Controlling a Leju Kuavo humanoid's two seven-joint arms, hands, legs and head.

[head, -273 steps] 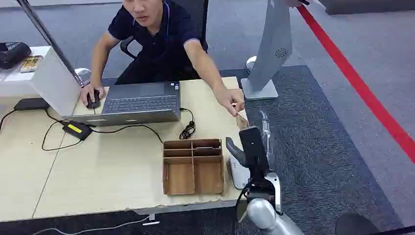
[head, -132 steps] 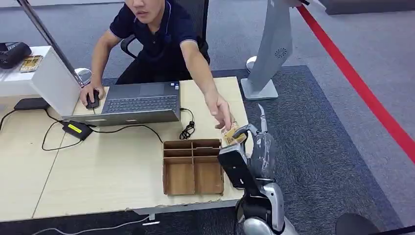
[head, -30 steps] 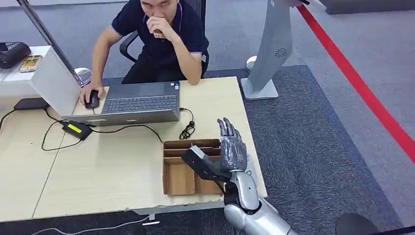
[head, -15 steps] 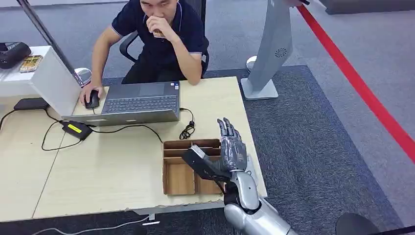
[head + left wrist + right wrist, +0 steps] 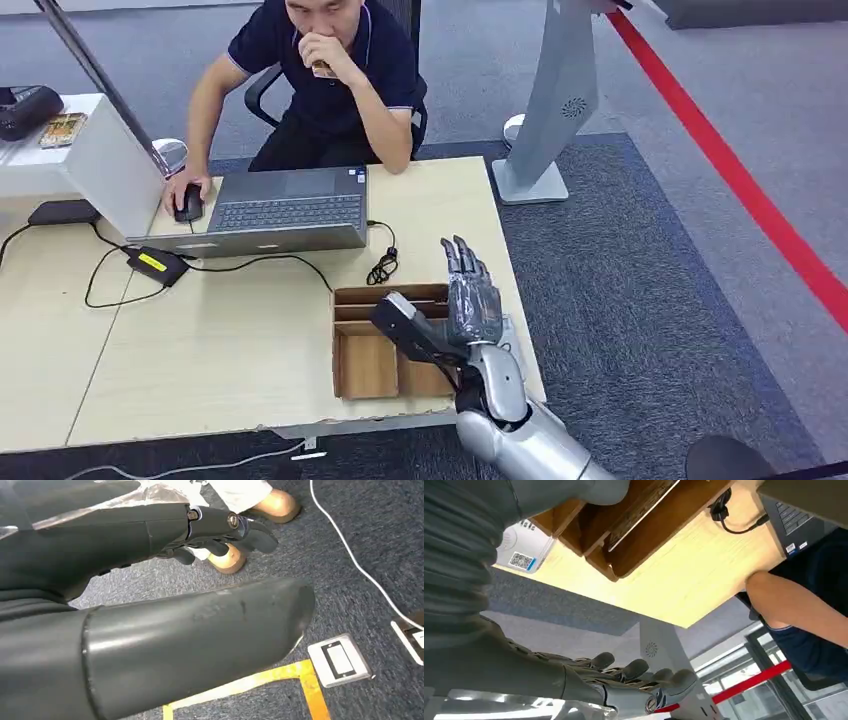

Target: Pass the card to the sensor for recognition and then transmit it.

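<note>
My right hand [image 5: 465, 300] is raised over the right side of the wooden organizer [image 5: 365, 365], fingers straight and spread, thumb out to the side, holding nothing. The right wrist view has the same hand [image 5: 624, 680] empty, the organizer [image 5: 589, 525] beyond it, and a flat card [image 5: 644, 507] lying in one of its compartments. The white sensor [image 5: 524, 547] with a QR label sits on the table beside the organizer. The person at the far side holds a small brownish card [image 5: 322, 68] in a raised hand. My left hand [image 5: 150, 540] hangs over the carpet, empty.
A laptop [image 5: 285, 210] with a power brick [image 5: 155, 262] and cables [image 5: 383, 265] lies on the wooden table [image 5: 200, 340]; the person's other hand is on a mouse [image 5: 187, 205]. A grey stand [image 5: 545, 110] rises past the table's far right corner.
The person took the card from my right hand and drew back. Over the last second my empty right hand edged slightly further over the organizer.
</note>
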